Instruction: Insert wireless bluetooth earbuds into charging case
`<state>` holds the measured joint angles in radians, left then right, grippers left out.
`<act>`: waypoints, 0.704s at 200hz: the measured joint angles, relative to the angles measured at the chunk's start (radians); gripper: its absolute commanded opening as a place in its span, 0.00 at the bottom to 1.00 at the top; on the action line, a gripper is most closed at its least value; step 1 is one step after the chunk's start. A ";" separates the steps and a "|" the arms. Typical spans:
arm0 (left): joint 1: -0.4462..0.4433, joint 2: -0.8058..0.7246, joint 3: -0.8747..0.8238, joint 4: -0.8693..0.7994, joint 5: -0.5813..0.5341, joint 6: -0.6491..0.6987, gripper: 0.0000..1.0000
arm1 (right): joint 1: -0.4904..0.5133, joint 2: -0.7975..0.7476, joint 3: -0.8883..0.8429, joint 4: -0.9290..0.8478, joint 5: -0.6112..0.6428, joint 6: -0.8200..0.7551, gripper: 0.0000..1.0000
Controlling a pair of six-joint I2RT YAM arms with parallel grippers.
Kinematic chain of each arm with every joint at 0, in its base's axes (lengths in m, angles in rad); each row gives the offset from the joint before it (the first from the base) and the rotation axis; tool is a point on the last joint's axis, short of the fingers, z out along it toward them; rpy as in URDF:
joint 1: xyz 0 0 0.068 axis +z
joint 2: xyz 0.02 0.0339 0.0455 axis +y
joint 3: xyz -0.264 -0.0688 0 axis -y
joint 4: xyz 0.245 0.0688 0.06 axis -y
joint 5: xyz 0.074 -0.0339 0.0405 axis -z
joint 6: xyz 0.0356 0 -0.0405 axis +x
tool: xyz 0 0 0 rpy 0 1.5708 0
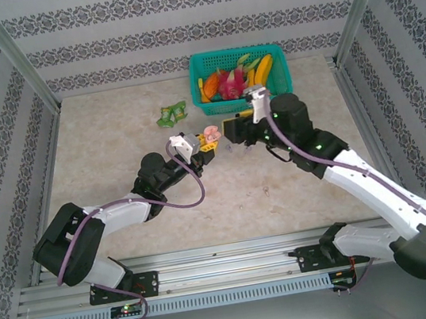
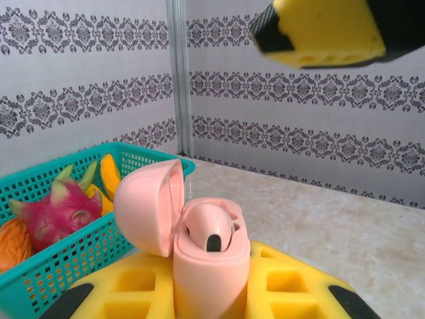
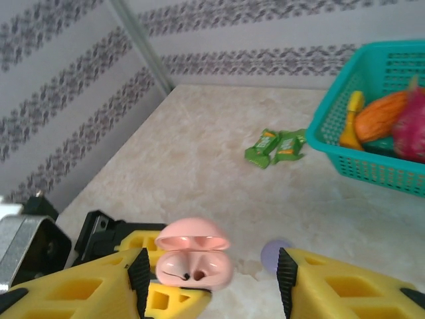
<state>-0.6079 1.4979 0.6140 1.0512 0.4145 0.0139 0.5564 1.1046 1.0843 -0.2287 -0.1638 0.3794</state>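
Left gripper (image 2: 211, 292) clamps an open pale-pink plastic charging case (image 2: 207, 256) upright. Right gripper (image 3: 212, 269) hovers just beyond, fingers spread apart.

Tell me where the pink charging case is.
In the top view the open pink charging case is mid-table, clamped in the left end effector, just left of the right end effector and nearer than the teal basket.
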 measured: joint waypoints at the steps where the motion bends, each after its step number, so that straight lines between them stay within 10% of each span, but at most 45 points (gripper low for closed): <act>1: 0.000 0.000 0.000 0.000 0.000 0.000 0.00 | -0.003 -0.002 0.000 -0.001 0.001 0.003 0.55; 141: 0.000 -0.021 -0.004 0.004 0.000 0.000 0.00 | -0.117 0.188 -0.341 -0.369 0.070 0.165 0.52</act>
<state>-0.6079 1.4773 0.6102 1.0550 0.4145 0.0139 0.4397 1.2926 0.7433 -0.5976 -0.0940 0.5446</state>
